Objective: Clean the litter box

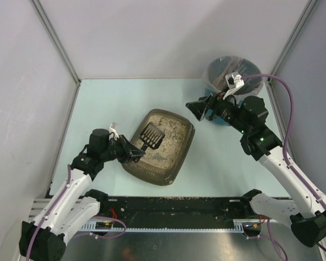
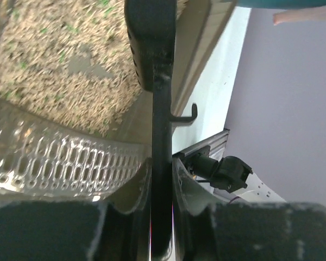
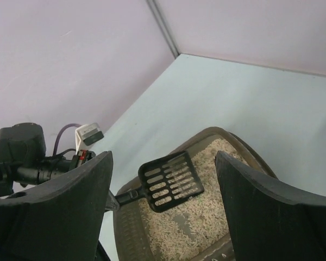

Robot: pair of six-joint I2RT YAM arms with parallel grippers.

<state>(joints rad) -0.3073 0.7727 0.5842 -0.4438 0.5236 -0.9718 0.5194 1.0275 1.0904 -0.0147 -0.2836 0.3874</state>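
Two arms frame the overhead view. Left of centre, the left gripper (image 1: pixel 133 154) is clamped tight on the handle of the black slotted scoop (image 1: pixel 151 136), whose head lies over the litter. The litter box (image 1: pixel 152 172) sits mid-frame, angled. Upper right, the right gripper (image 1: pixel 197 109) gapes wide and empty beside the teal bin (image 1: pixel 213 80).

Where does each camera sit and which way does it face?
Top external: above and behind the robot, looking down; both arms show, left gripper and right gripper.
Left wrist: on the left arm, looking along its shut fingers and the scoop into the litter box.
Right wrist: on the right arm, looking between its open fingers toward the left arm.
Shared: scoop and litter box, in all three.
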